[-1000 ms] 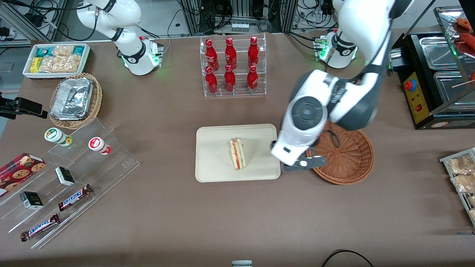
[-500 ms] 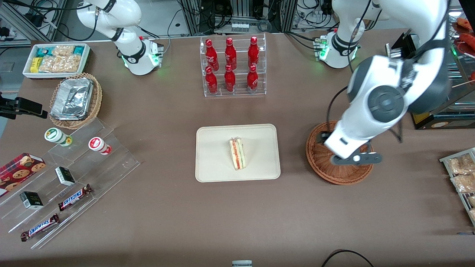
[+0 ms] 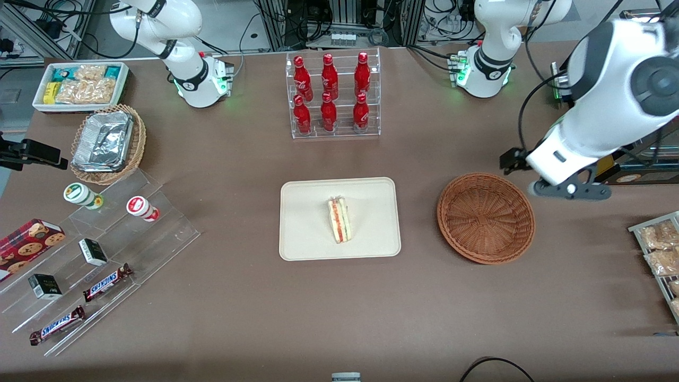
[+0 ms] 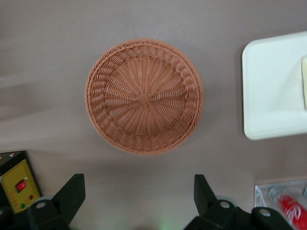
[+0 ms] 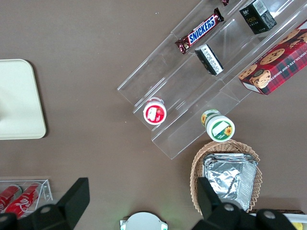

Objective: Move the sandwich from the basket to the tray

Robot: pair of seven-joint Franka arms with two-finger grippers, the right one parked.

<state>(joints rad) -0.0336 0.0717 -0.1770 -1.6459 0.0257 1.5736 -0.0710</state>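
The sandwich [image 3: 339, 219], a pale wedge with red, orange and green layers, lies on the cream tray [image 3: 307, 212] near its middle. The round reddish-brown wicker basket [image 3: 485, 217] stands beside the tray, toward the working arm's end, with nothing in it. My gripper [image 3: 513, 160] hangs in the air just off the basket's rim, a little farther from the front camera than the basket. In the left wrist view the gripper [image 4: 138, 191] is open, its fingers wide apart with nothing between them, looking down on the basket [image 4: 144, 96] and a corner of the tray [image 4: 268, 91].
A clear rack of red bottles [image 3: 331, 95] stands farther back than the tray. A black warmer cabinet [image 3: 610, 138] and a rack of bagged snacks [image 3: 658, 249] sit at the working arm's end. Acrylic steps with snacks [image 3: 95, 249] and a foil-tray basket [image 3: 109, 143] lie toward the parked arm's end.
My arm has swung from the tray's edge, across the basket, out toward the working arm's end. The basket is now uncovered. The sandwich has stayed on the tray.
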